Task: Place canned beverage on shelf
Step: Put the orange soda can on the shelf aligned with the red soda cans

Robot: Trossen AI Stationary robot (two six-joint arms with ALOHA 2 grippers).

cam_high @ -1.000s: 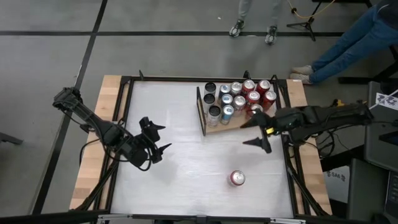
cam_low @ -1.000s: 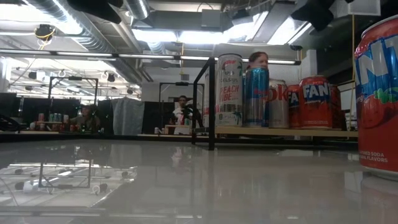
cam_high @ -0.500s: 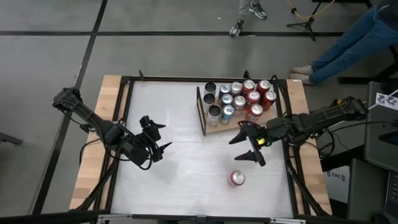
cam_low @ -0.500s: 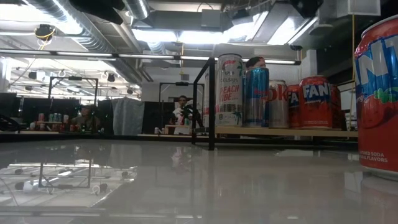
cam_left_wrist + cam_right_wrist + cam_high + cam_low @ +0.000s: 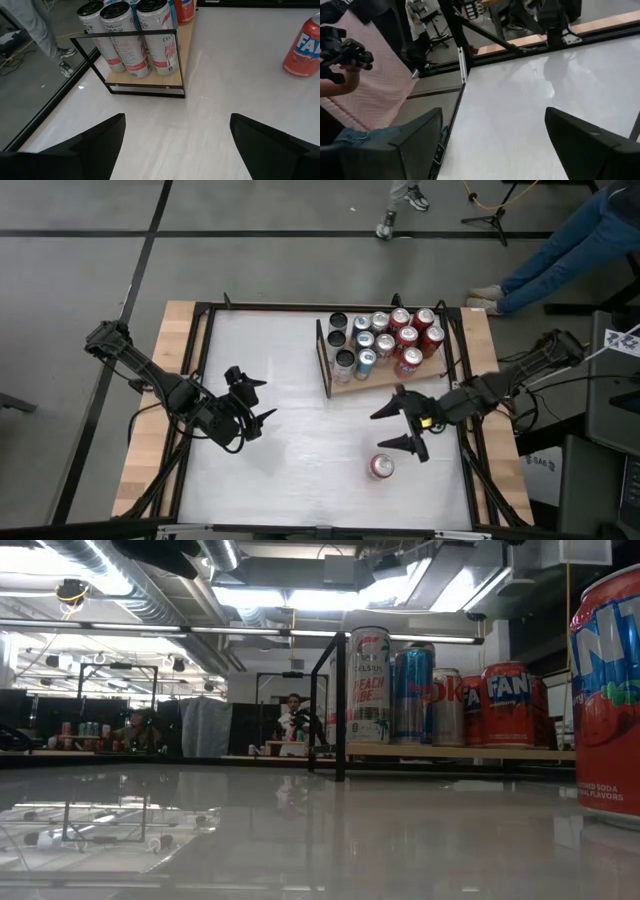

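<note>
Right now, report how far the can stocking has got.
Done: about a dozen cans stand on the shelf. In hand: nothing. The right claw hangs open between the shelf and the one red can standing loose on the table. The left claw waits open over the table's left side. Left: grip that red can and set it on the shelf.

I'm looking into a lab: bare ceiling ducts (image 5: 120, 580), strip lights (image 5: 270, 595), a tripod (image 5: 485, 218) on grey floor.
</note>
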